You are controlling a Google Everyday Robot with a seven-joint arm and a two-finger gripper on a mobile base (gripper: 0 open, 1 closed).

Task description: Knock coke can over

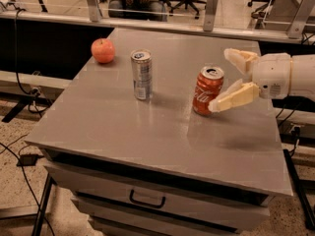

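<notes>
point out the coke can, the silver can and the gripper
coke can [206, 93]: camera view, on its red side wall
silver can [141, 77]: camera view, middle of its body
gripper [221, 80]: camera view, midway between its open fingertips, at the coke can's right side

One coke can [207, 91], one silver can [141, 75], one apple [103, 50], one tool [221, 80] beside the coke can
</notes>
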